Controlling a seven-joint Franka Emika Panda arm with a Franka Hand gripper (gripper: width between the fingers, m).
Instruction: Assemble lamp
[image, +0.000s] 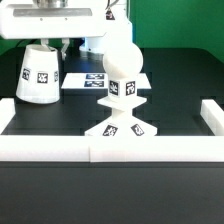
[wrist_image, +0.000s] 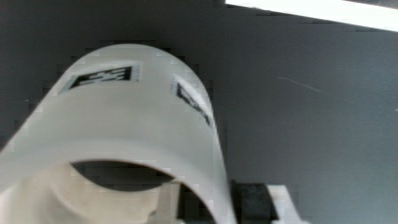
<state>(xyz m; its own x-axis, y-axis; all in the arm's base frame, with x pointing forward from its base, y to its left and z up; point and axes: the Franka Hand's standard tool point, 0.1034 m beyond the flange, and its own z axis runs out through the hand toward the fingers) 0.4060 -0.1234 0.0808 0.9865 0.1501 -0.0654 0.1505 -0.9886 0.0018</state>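
Observation:
The white lamp base (image: 118, 130) lies near the front rail with the rounded bulb (image: 122, 60) standing upright in it. The cone shade (image: 38, 72) hangs above the table at the exterior view's left, apart from the base. My gripper (image: 48, 36) is right over the shade's narrow top. In the wrist view the shade (wrist_image: 143, 110) fills the left half of the picture, tags facing me. My gripper (wrist_image: 210, 205) holds its rim: one black pad (wrist_image: 262, 200) lies against the outside of the wall, and the other finger is inside the shade.
White border rails run along the front (image: 110, 150), left (image: 5, 112) and right (image: 212, 115). The marker board (image: 92, 80) lies flat behind the bulb. The robot's white body (image: 95, 25) stands at the back. A white strip (wrist_image: 320, 10) shows at the wrist view's edge.

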